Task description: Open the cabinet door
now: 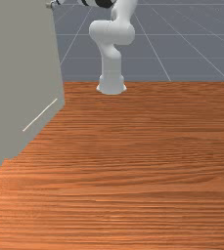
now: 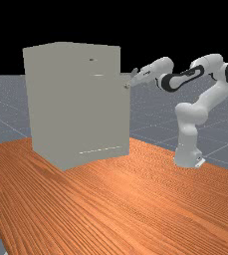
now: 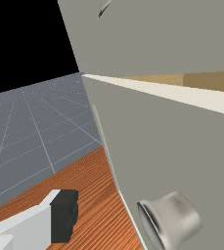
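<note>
In the far view my gripper (image 2: 131,78) is at the upper right corner of the cabinet door (image 2: 103,112), its fingers spread. The metal knob (image 2: 127,85) sits there beside the lower finger. In the wrist view the gripper (image 3: 111,219) shows one finger with a black pad (image 3: 65,216), a gap away from the round knob (image 3: 177,219); the other finger is hidden. The door (image 3: 182,156) stands ajar, with tan interior (image 3: 206,80) behind its pale top edge. The front view has the knob (image 1: 49,5) near the top left.
The cabinet body (image 2: 43,99) stands on the wooden table (image 2: 135,199), its upper front panel (image 3: 157,39) above the door. Another small dark handle (image 3: 104,8) is on that panel. The arm's base is on the table at the far view's right.
</note>
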